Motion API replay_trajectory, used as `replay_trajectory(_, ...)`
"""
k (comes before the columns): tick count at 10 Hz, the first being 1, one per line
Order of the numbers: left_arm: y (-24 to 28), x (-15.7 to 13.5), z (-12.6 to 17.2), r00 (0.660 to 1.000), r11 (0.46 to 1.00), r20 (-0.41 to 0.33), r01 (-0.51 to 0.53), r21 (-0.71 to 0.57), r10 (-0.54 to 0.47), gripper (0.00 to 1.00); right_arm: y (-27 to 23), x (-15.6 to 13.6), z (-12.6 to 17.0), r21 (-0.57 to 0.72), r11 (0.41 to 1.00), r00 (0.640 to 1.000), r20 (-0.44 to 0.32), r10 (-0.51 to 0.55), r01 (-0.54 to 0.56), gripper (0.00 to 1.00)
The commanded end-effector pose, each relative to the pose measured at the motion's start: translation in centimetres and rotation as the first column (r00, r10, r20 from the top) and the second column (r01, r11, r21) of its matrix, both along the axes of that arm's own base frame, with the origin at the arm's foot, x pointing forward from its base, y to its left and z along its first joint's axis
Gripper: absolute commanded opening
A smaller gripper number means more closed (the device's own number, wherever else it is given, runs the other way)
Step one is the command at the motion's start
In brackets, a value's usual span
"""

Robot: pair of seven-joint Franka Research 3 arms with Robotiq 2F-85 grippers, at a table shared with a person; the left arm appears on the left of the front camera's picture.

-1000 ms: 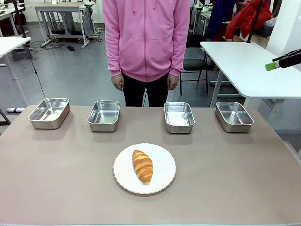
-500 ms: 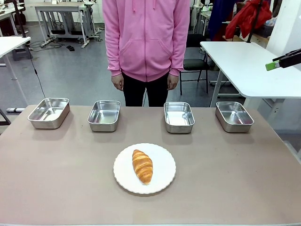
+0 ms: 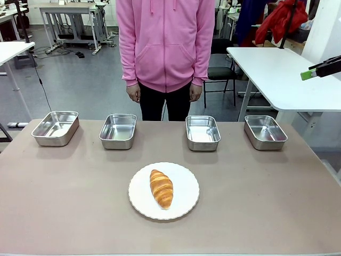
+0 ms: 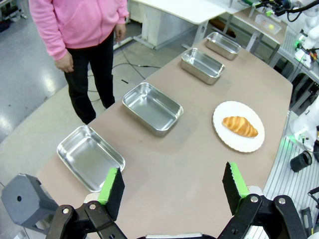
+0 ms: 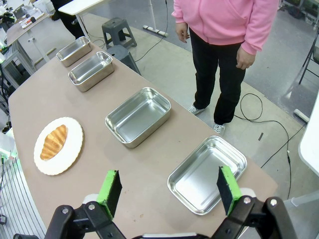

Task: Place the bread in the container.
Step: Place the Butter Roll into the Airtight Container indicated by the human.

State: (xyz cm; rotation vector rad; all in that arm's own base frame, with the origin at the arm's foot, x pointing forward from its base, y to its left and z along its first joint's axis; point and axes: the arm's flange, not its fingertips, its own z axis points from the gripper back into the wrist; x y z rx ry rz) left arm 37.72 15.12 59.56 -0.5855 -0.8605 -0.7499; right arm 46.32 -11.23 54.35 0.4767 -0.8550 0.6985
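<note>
The croissant (image 3: pixel 161 188) lies lengthwise on a round white plate (image 3: pixel 186 184) at the table's front middle. Behind it four look-alike steel pans (image 3: pixel 55 128) (image 3: pixel 118 130) (image 3: pixel 203 132) (image 3: pixel 265 132) stand empty in a row; nothing marks one out. My right gripper (image 3: pixel 314 70) hangs high at the far right, off the table. Its wrist view has the right gripper (image 5: pixel 169 187) open over the nearest pan (image 5: pixel 207 174), the croissant (image 5: pixel 54 141) far left. My left gripper (image 4: pixel 173 184) is open above the table's end, beside a pan (image 4: pixel 90 157), the croissant (image 4: pixel 239 126) farther off.
A person in a pink hoodie (image 3: pixel 165 42) stands at the far edge behind the middle pans, hands (image 3: pixel 133 94) hanging at the sides. A white side table (image 3: pixel 277 69) stands beyond the table's right end. Bare tabletop (image 3: pixel 64 186) lies left and right of the plate.
</note>
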Motion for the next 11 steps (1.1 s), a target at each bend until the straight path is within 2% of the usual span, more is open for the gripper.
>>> replay_trajectory(1,-0.09,0.00,0.13,1.000,1.000,0.006,0.001,-0.001,-0.001,1.00,0.14,-0.01,-0.01,0.001,1.000,1.000,0.002,0.002,-0.002,1.00)
replay_trajectory(11,-0.09,0.00,0.13,1.000,1.000,0.006,0.001,-0.001,-0.001,1.00,0.14,-0.01,-0.01,0.001,1.000,1.000,0.002,0.002,-0.002,1.00)
